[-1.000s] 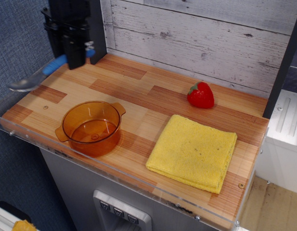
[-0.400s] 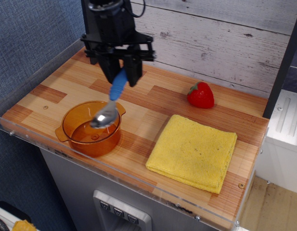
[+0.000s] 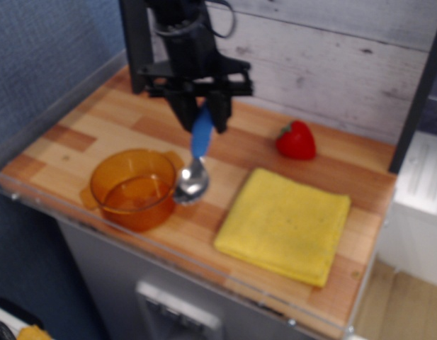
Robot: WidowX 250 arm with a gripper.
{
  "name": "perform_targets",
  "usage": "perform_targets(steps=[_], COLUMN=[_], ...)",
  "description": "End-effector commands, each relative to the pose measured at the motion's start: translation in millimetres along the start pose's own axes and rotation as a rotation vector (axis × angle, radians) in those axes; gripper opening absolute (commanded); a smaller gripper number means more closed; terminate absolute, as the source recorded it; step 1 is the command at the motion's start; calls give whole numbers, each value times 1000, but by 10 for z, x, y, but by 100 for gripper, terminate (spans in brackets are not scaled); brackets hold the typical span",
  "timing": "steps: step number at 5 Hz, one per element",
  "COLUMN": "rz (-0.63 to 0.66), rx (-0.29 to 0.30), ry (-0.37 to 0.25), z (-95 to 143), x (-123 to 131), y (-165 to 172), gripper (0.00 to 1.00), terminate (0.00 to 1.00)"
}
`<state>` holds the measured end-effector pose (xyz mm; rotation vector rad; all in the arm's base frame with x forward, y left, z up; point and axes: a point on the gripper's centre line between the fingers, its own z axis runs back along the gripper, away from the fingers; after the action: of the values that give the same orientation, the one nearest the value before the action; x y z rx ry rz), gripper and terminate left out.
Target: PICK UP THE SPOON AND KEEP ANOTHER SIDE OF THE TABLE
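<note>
Observation.image: plank table [image 3: 98, 127], whitewashed board wall [image 3: 331, 64]

I read no text, label, brand, number or sign in this view. The frame is motion-blurred. The bench [image 3: 98, 127], the back wall planks [image 3: 331, 64] and the cabinet front below [image 3: 176, 319] show no legible markings.
</note>
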<state>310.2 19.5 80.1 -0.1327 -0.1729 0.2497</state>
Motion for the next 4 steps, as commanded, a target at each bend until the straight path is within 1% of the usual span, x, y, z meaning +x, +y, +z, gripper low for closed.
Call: perform_targets(steps=[1, 2, 3, 4], rz=[-17, -6, 4, 15], rx=[25, 38, 48, 54], ry=[-60, -72, -55, -55], z=[-87, -155, -240, -298], x=[228, 228, 258, 241], y=[-42, 22, 40, 91], gripper=[0, 0, 0, 0], terminate=[0, 0, 0, 0])
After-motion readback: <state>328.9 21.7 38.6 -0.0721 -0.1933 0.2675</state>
